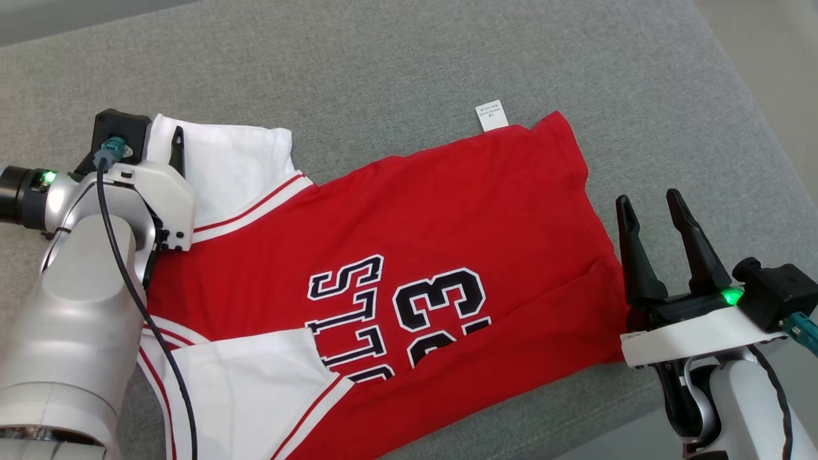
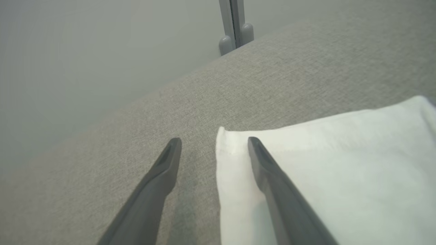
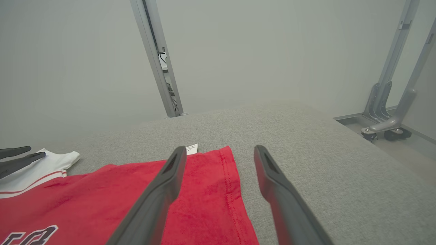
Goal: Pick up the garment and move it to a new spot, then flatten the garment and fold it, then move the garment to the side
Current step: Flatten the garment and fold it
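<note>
The garment (image 1: 447, 217) is a red jersey with white sleeves and black-and-white lettering, spread on the grey cushioned surface (image 1: 396, 64). My left gripper (image 1: 169, 137) hovers over the upper white sleeve (image 1: 230, 166). In the left wrist view that gripper (image 2: 214, 141) stands open astride the sleeve's corner (image 2: 306, 163), one finger over white cloth and one over grey. My right gripper (image 1: 648, 204) is open just beside the jersey's hem. In the right wrist view the right gripper (image 3: 219, 151) straddles the hem edge (image 3: 228, 177). Nothing is held.
A white care label (image 1: 492, 115) sticks out at the jersey's far edge. The surface drops off at the right (image 1: 767, 128) to pale floor. Grey metal frame posts (image 3: 156, 58) and wheeled legs (image 3: 388, 126) stand beyond the surface. My left gripper's fingers (image 3: 20, 156) show in the right wrist view.
</note>
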### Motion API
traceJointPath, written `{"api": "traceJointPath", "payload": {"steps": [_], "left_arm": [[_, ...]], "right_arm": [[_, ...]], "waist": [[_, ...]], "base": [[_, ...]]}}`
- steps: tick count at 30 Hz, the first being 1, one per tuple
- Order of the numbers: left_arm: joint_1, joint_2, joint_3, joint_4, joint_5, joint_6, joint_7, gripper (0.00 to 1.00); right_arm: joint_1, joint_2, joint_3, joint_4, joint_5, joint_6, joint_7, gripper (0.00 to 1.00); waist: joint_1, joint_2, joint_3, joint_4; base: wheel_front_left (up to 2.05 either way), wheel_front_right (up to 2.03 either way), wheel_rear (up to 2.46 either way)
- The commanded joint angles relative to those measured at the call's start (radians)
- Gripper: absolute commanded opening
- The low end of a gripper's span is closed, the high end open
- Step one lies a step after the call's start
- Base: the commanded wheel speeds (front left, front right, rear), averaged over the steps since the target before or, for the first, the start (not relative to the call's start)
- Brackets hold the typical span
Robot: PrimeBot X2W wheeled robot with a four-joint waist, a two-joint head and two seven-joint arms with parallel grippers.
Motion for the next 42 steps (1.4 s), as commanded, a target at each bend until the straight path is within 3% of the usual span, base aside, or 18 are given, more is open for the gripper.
{"api": "traceJointPath", "payload": {"steps": [1, 5, 6, 8, 9, 20, 28, 35, 42], "left_arm": [[-0.024, 0.005, -0.002, 0.013, 0.0, 0.002, 0.005, 1.0], [-0.044, 0.005, -0.013, 0.037, -0.003, -0.01, 0.022, 1.0], [-0.046, 0.002, -0.015, 0.042, -0.005, -0.015, 0.029, 0.84], [-0.048, -0.001, -0.017, 0.048, -0.009, -0.022, 0.031, 0.18], [-0.05, -0.003, -0.017, 0.049, -0.013, -0.021, 0.019, 0.0], [-0.029, -0.061, -0.042, 0.029, -0.029, -0.059, -0.058, 0.0], [0.029, -0.105, -0.061, -0.097, -0.045, -0.1, -0.071, 0.0], [0.133, -0.125, -0.082, -0.3, -0.054, -0.108, -0.071, 0.0], [0.198, -0.135, -0.116, -0.399, -0.059, -0.119, -0.071, 0.0]], "right_arm": [[-0.01, 0.002, -0.003, -0.004, -0.003, 0.0, -0.005, 1.0], [-0.01, 0.006, -0.005, -0.008, -0.004, 0.0, -0.005, 1.0], [-0.009, 0.007, -0.006, -0.009, -0.004, 0.0, -0.005, 1.0], [-0.006, 0.008, -0.011, -0.008, -0.007, 0.0, -0.005, 1.0], [-0.005, 0.009, -0.015, -0.008, -0.009, 0.0, -0.005, 1.0], [-0.017, -0.018, -0.066, 0.036, -0.041, 0.0, -0.006, 1.0], [-0.089, -0.071, -0.124, 0.192, -0.047, 0.0, -0.005, 1.0], [-0.232, -0.161, -0.098, 0.462, 0.086, 0.0, 0.0, 1.0], [-0.377, -0.24, -0.001, 0.665, 0.27, 0.0, 0.114, 1.0]], "waist": [[0.0, 0.0, 0.005, -0.007], [0.0, 0.0, 0.011, -0.013], [0.0, 0.0, 0.012, -0.013], [0.0, 0.0, 0.013, -0.009], [0.0, 0.0, 0.014, -0.006], [0.0, 0.0, -0.021, 0.085], [0.0, 0.0, -0.059, 0.168], [0.0, 0.0, -0.077, 0.239], [0.0, 0.0, -0.063, 0.296]], "base": [[0.0, 0.0, 0.0], [0.0, 0.0, 0.0], [0.0, 0.0, 0.0], [0.0, 0.0, 0.0], [0.0, 0.0, 0.0], [0.0, 0.0, 0.0], [0.0, 0.0, 0.0], [0.0, 0.0, 0.0], [0.0, 0.0, 0.0]]}}
